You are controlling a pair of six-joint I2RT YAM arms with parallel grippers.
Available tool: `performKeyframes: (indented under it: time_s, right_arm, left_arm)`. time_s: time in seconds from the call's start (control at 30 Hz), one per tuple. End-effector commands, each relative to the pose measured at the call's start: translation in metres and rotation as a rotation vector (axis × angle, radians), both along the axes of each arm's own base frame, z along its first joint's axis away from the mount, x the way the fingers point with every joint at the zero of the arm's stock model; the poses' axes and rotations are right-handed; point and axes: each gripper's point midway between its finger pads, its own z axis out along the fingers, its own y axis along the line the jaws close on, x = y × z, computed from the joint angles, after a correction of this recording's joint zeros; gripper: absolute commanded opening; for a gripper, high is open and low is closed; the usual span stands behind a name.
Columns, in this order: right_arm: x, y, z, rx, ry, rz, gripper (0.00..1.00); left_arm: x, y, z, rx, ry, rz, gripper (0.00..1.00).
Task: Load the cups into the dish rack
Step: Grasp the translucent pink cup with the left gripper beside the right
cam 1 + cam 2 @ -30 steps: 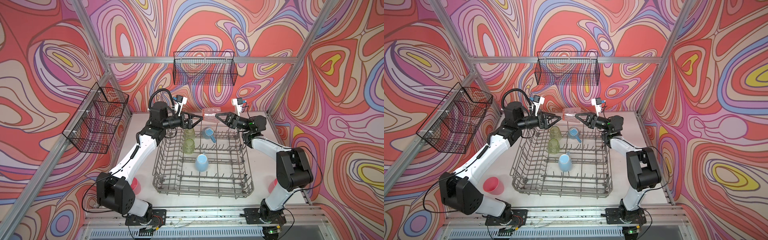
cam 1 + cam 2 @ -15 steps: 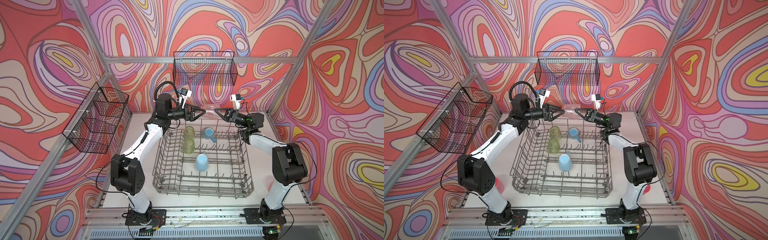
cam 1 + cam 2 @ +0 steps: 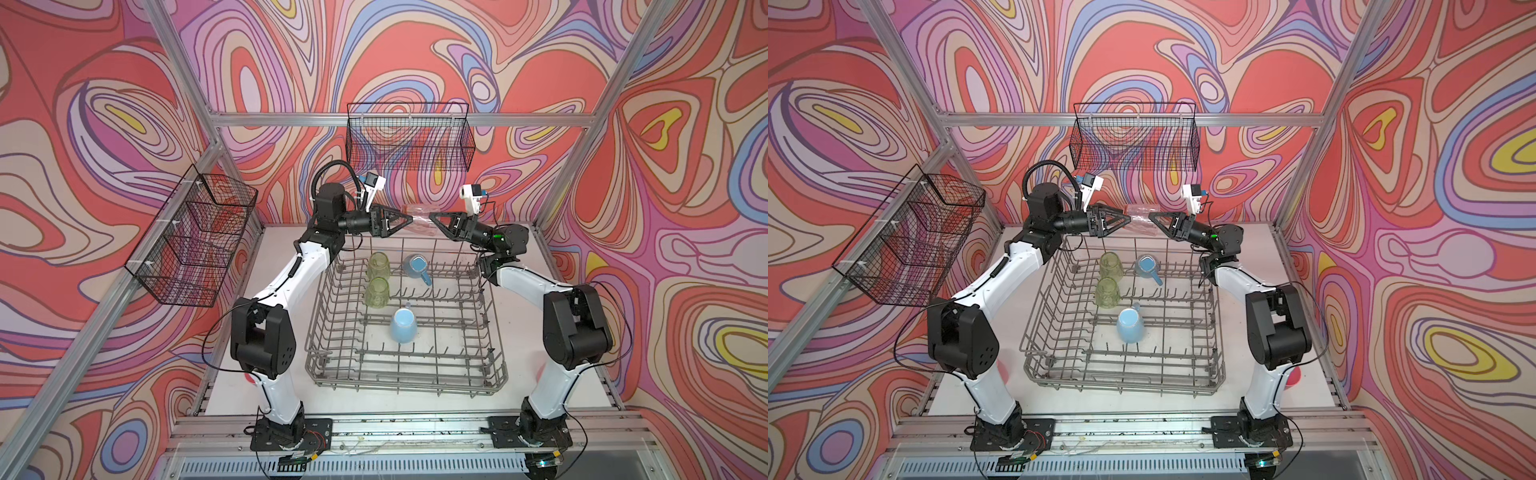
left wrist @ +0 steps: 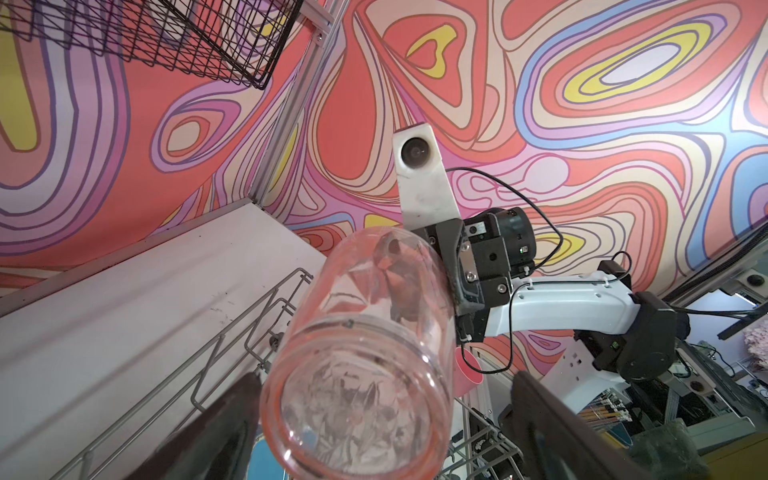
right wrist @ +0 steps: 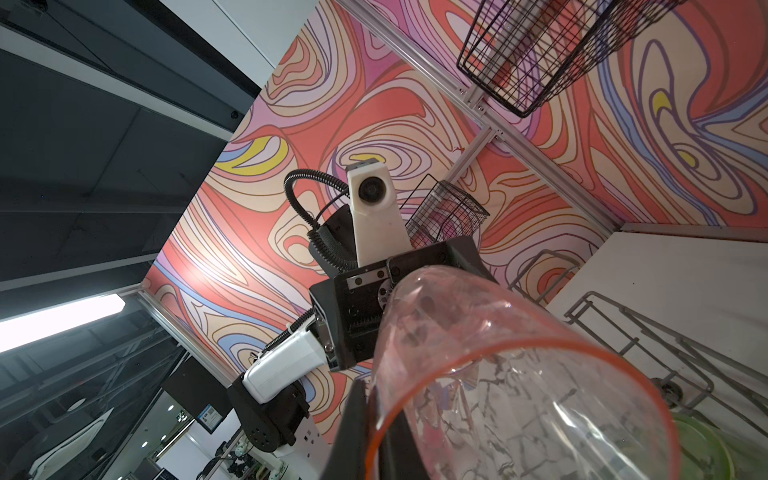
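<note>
**Pink tumbler held level between two grippers above the rack's far edge**

Nearest the viewer, an opaque pink cup [image 3: 1294, 376] peeks out from behind the right arm [image 3: 1277, 332], not yet loaded. Next comes the grey wire dish rack [image 3: 405, 384]. Inside it, from near to far, are a blue mug [image 3: 402, 328] that appears mouth down, two yellow-green tumblers [image 3: 376, 291] one behind the other, and a second blue mug [image 3: 415, 266], tilted.

Beyond these, above the rack's far edge, the translucent pink tumbler [image 3: 419, 211] is held in the air, lying level. Its long axis runs along the line joining the two grippers, with the open mouth toward the right gripper [image 3: 432, 216] and the closed base toward the left gripper [image 3: 407, 219].

The right gripper is clamped on the tumbler's wall at the rim. The left gripper's fingers [image 4: 224, 419] are spread wide and straddle the base end, one on each side. Neither finger is pressing on it.

This looks like a handover. The left gripper seems placed to close across the tumbler's body, at right angles to its length.
</note>
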Motion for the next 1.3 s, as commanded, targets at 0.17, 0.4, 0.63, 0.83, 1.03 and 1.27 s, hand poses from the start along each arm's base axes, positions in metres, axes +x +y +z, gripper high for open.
performKeyframes:
  time_s: [0.17, 0.4, 0.63, 0.83, 1.03, 1.27]
  right_arm:
    - [0.001, 0.011, 0.010, 0.033, -0.025, 0.023, 0.00]
    - [0.003, 0.016, 0.008, 0.032, -0.017, 0.038, 0.00]
    - [0.005, 0.019, 0.006, 0.029, -0.006, 0.044, 0.00]
    - [0.005, 0.020, 0.006, 0.026, -0.002, 0.049, 0.00]
    - [0.006, 0.023, 0.004, 0.021, 0.001, 0.060, 0.00]
    - [0.011, 0.024, 0.000, 0.014, 0.009, 0.056, 0.00]
  left_arm:
    - [0.001, -0.008, 0.008, -0.010, -0.053, -0.047, 0.92]
    - [0.000, -0.013, 0.002, -0.001, -0.031, -0.076, 0.89]
    - [-0.003, -0.018, 0.000, 0.037, -0.039, -0.091, 0.84]
    - [-0.003, -0.021, -0.003, 0.044, -0.032, -0.099, 0.76]
    - [-0.002, -0.022, -0.008, 0.068, -0.037, -0.100, 0.71]
    - [0.000, -0.024, -0.007, 0.077, -0.042, -0.086, 0.60]
